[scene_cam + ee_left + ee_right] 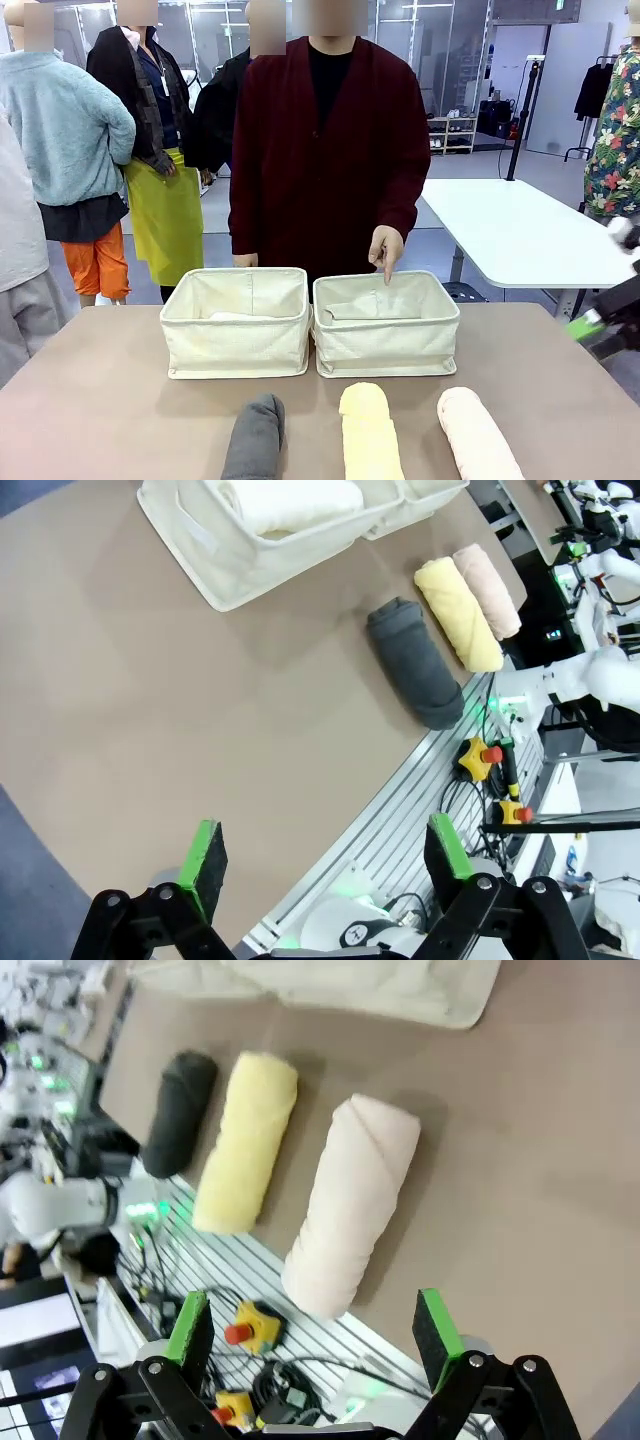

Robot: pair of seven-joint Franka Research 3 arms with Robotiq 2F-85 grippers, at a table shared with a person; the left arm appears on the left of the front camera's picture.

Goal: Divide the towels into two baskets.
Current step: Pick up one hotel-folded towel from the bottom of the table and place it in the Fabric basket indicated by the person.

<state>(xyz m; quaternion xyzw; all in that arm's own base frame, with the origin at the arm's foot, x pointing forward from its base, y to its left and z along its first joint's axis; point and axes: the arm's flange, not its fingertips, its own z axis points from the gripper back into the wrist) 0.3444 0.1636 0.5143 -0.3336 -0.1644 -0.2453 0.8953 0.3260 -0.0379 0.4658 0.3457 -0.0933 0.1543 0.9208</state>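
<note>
Two cream baskets stand side by side, the left basket (238,340) and the right basket (387,345). The white towel (290,502) lies in the left basket (215,550). On the near table lie the dark grey towel (256,438), the pale yellow towel (370,432) and the pale pink towel (478,435). A person's hand (386,250) points down into the right basket. My right gripper (312,1325) is open at the table's right edge, well to the right of the pink towel (352,1200). My left gripper (325,860) is open over bare table, away from the grey towel (415,662).
The brown table (100,400) ends close behind the three towels, with a metal rail and cables (470,770) beyond its near edge. A white table (520,235) stands at the back right. Other people stand behind at the left.
</note>
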